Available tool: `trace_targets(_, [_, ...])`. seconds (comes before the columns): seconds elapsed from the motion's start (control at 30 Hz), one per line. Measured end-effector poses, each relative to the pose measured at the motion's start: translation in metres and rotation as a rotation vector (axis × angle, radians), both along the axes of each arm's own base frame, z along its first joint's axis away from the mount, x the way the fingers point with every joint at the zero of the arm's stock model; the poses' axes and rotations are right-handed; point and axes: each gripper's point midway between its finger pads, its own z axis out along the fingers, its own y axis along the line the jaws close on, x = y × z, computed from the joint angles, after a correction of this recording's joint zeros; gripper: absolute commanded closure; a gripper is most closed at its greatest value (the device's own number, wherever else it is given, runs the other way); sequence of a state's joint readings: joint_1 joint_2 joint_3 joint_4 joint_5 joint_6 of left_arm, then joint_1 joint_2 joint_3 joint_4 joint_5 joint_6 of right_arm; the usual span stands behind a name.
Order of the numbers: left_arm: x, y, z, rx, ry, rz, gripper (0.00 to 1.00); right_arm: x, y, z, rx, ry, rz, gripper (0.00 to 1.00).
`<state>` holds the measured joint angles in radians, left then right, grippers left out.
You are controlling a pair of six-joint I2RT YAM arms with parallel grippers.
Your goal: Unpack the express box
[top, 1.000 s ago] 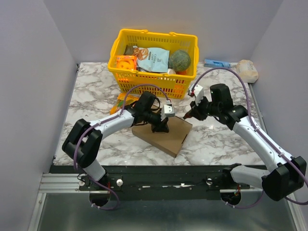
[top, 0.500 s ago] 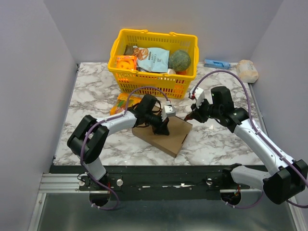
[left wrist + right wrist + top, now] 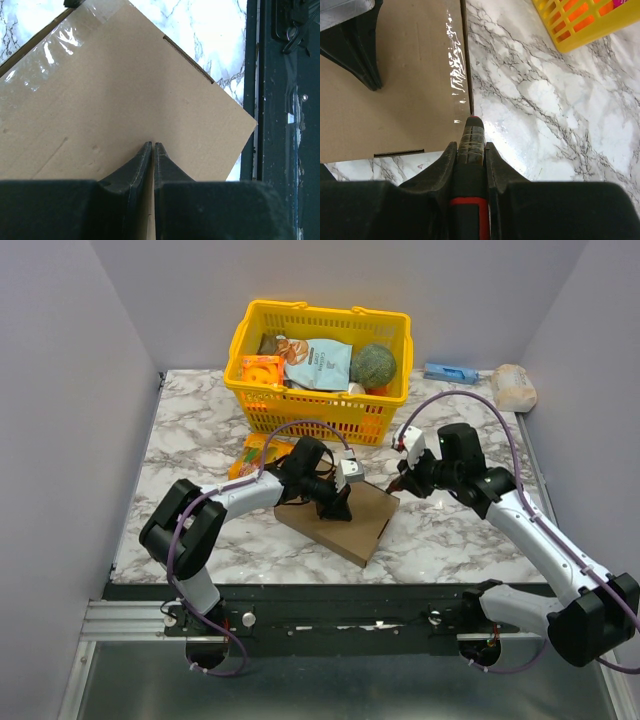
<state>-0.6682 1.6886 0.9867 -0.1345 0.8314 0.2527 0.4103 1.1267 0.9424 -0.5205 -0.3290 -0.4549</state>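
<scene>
The express box (image 3: 345,516) is a flat brown cardboard mailer lying closed on the marble table in front of the yellow basket. Clear tape runs along its top edge (image 3: 45,55). My left gripper (image 3: 336,508) is shut and empty, its fingertips (image 3: 152,146) pressing down on the lid. My right gripper (image 3: 404,478) is shut on a black and red cutter tool (image 3: 470,150). The tool's tip sits at the box's taped right edge (image 3: 465,85), near the corner. The left fingers (image 3: 355,55) show in the right wrist view.
The yellow basket (image 3: 318,415) holds several packaged items behind the box. An orange packet (image 3: 250,452) lies left of the box. A blue item (image 3: 450,372) and a pale bag (image 3: 513,386) lie at the back right. The table's dark front rail (image 3: 280,100) runs near the box's corner.
The right gripper has barely moved with the tool. The left gripper stays pressed on the lid.
</scene>
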Motion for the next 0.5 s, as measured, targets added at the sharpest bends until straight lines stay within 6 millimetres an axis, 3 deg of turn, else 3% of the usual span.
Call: trace_targets(0.5, [0.0001, -0.0003, -0.0008, 0.001, 0.006, 0.004, 0.85, -0.0041, -0.0047, -0.0053, -0.047, -0.007, 0.036, 1.00])
